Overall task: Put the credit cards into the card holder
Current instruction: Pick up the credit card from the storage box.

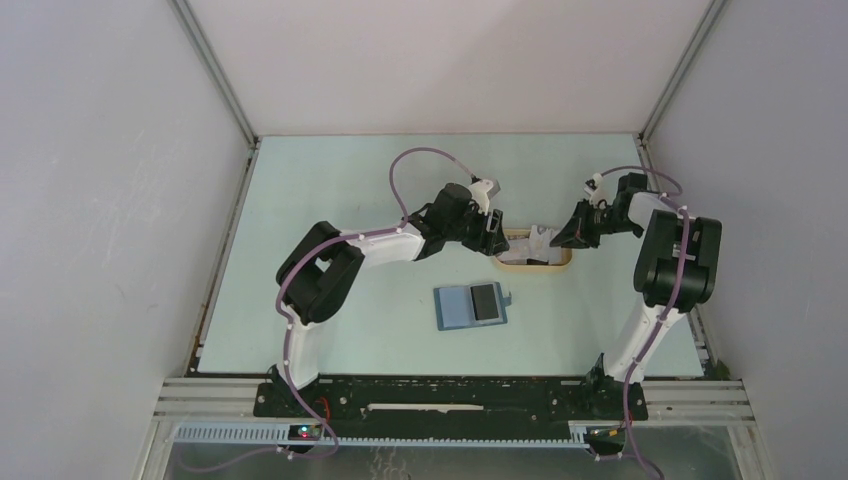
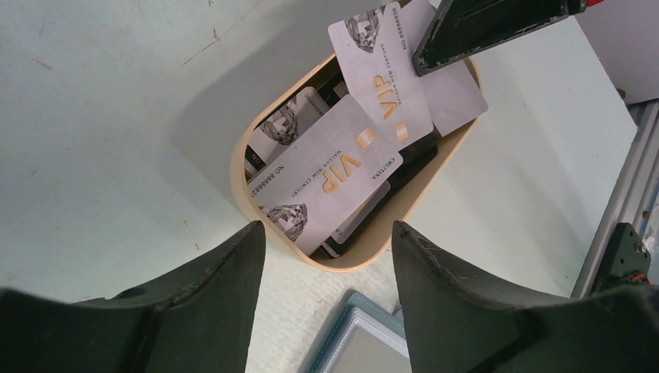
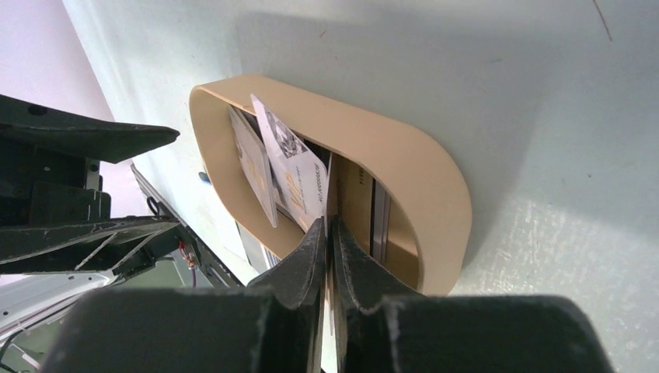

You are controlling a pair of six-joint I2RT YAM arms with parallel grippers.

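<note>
You'll find the credit cards (image 2: 326,175) heaped loosely in the beige oval tray (image 2: 350,264), overlapping at different angles rather than stacked square. They are whitish-grey, with gold "VIP" lettering, a small gold chip, a line of dark print and a grey diamond picture at one end; a few darker cards show underneath. One raised card (image 2: 381,78) is tipped up out of the heap, one long edge pinched between the closed fingers of the right gripper (image 3: 327,227). The card holder (image 1: 472,306) lies apart from the tray on the table (image 1: 350,330), towards the arm bases, opened flat. It is teal-blue, paler on its left half, with a dark rectangle on its right half and a small tab at its right edge.
</note>
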